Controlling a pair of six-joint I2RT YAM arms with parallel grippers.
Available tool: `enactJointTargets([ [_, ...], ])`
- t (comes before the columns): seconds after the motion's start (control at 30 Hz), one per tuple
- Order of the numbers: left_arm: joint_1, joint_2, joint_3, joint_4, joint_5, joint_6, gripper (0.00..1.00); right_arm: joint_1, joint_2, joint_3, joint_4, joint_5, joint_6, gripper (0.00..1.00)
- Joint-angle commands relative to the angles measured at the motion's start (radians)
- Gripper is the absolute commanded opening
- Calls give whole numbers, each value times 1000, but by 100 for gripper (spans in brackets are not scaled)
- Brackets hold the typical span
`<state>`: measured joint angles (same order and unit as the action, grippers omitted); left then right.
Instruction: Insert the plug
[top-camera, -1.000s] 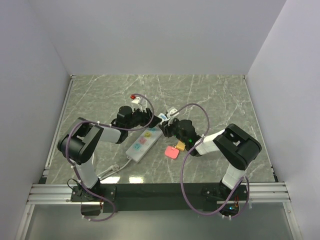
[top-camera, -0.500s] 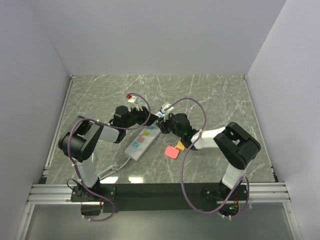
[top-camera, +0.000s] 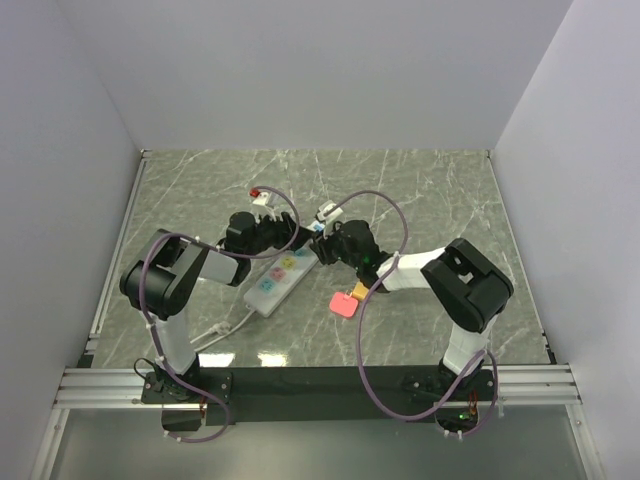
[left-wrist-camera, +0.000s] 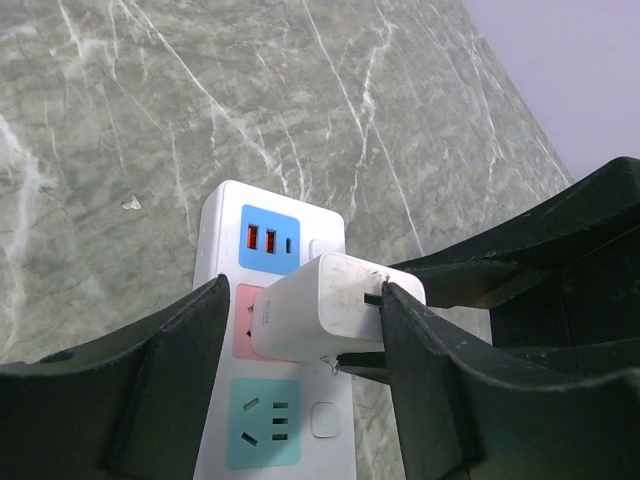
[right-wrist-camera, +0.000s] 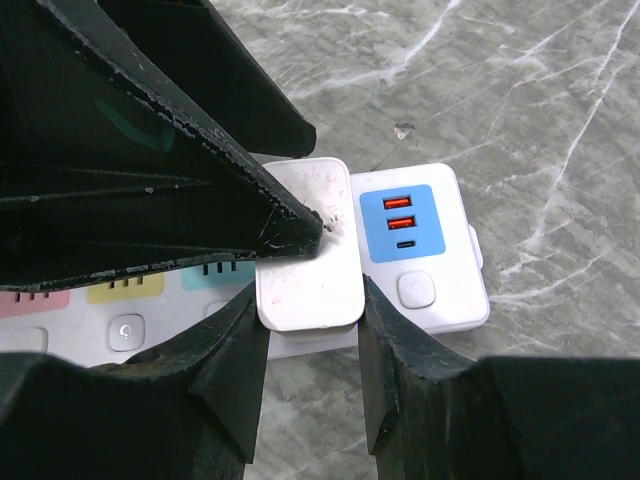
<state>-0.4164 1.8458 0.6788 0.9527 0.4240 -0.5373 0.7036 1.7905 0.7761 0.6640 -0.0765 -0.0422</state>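
Plug, a white rounded plastic block, sits over the pink socket of the glossy power strip, beside its blue USB panel, near the centre of the marbled tabletop. The right gripper has its jaws clenched on the plug's sides. The left gripper straddles the plug with jaws part shut. The push likely goes straight down, square to the strip's long axis.
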Motion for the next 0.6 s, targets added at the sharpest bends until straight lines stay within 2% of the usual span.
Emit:
enactJointTargets([
  [0.0, -13, 79, -53, -270, -13, 77, 67, -4, 55, 49, -63, -28, 30, 0],
  [0.03, -13, 76, -54, -264, -14, 79, 67, -7, 55, 52, -64, -19, 37, 0],
  [0.27, -13, -80, -44, -295, -111, 94, 86, -27, 32, 49, -58, 43, 93, 0],
  [0.4, -13, -193, -56, -287, -142, 92, 90, -61, 17, 42, -58, 75, 120, 0],
  [0.57, -13, -243, -96, -281, -146, 96, 91, -102, -20, 22, -52, 136, 154, 0],
])
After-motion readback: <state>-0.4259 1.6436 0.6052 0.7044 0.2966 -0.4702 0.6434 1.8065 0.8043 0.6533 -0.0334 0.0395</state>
